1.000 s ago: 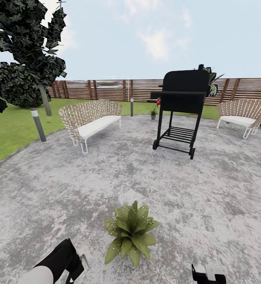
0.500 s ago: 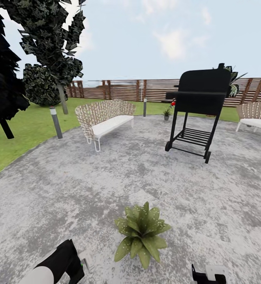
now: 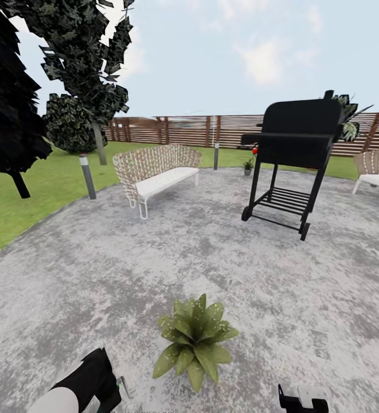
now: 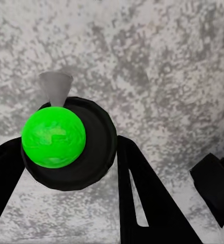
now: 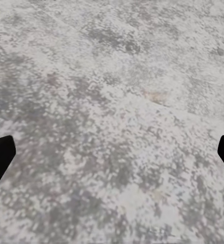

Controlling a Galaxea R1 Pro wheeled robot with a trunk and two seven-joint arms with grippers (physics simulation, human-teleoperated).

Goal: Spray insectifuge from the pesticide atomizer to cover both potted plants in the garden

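— Looking down from the head, what do you make of the near potted plant (image 3: 193,341)?

— It sits on the grey paving (image 3: 155,258) just ahead of both arms, its leaves dotted with pale specks of insectifuge (image 3: 169,330). A second potted plant (image 3: 247,166) stands far off by the grill (image 3: 292,155), near the fence (image 3: 178,131). I'd judge that one is untreated, though it is too small to tell.

— And the left wrist?

— The left end effector (image 4: 66,168) is clenched on the pesticide atomizer (image 4: 66,140): black fingers (image 4: 142,198) flank its dark round body, green cap and pale nozzle toward the camera (nozzle aimed at the paving, presumably so the spray falls downward). In the head view the bottle (image 3: 120,385) peeks beside the left arm, near the plant.

— The right wrist?

— Bare paving, with the right end effector (image 5: 112,152) released, fingertips (image 5: 0,155) spread wide at the edges; it carries nothing, likely kept clear as a spare.
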